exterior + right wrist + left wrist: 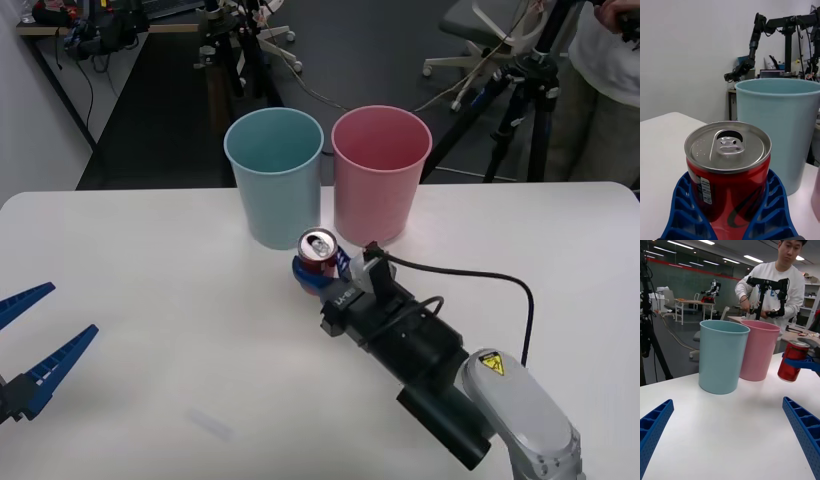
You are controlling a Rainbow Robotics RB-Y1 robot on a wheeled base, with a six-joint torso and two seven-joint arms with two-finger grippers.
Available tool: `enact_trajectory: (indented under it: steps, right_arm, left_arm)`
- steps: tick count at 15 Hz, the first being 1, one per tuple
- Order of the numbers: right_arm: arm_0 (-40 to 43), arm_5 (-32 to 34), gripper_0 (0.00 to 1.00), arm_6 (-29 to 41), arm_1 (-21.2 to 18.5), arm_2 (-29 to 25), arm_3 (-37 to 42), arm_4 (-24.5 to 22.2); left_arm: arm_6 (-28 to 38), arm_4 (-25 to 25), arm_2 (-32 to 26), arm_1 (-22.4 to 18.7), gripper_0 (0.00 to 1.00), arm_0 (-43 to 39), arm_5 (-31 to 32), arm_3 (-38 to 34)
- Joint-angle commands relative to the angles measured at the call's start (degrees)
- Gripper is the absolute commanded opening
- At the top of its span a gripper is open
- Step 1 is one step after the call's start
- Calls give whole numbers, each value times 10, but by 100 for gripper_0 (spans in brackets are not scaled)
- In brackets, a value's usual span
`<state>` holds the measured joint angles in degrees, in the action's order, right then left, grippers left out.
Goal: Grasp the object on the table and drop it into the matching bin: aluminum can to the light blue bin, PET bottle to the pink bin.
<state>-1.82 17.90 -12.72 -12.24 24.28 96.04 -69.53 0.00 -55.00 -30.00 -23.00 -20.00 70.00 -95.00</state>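
Both my right gripper's (322,272) fingers (769,210) clasp the aluminum can (318,254) mid-body, lifted off the table (150,300) before the light blue bin (274,178). It looks light, thin-walled and slick, so I squeeze gently. The rim stands higher; the pink bin (380,172) crowds beside. My left gripper (35,345) waits open.

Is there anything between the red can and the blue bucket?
No. In the front view only bare white table separates the aluminum can, held in the right gripper, from the light blue bin.
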Motion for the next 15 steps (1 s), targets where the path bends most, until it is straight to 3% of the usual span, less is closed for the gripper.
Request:
enact_trajectory:
  steps: [1,10,15]
  right_arm:
    - [0,-14,0,77,-16,8,50,-54]
    - [-34,-17,0,319,-16,0,138,-250]
    - [-103,-18,0,416,34,-27,113,-342]
  left_arm:
    - [0,0,0,0,100,0,0,0]
    - [0,0,0,0,100,0,0,0]
    - [0,0,0,0,100,0,0,0]
